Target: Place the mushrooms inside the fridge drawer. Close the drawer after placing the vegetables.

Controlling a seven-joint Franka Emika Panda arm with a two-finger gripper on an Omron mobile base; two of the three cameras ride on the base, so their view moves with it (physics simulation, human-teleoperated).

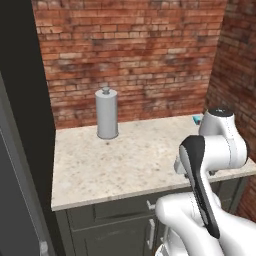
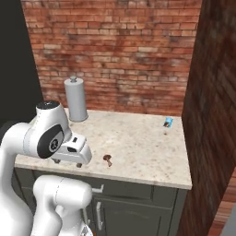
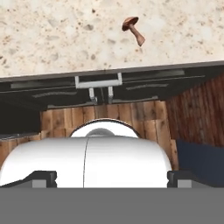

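Reddish-brown mushroom [image 3: 133, 29] lies on the surface [image 3: 52, 35], upper right of frame; hand [image 3: 111, 179] spread wide, well apart.

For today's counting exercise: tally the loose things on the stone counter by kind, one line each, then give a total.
Grey canister: 1
Reddish-brown mushroom: 1
Small blue thing near the right wall, too small to identify: 1
Total: 3
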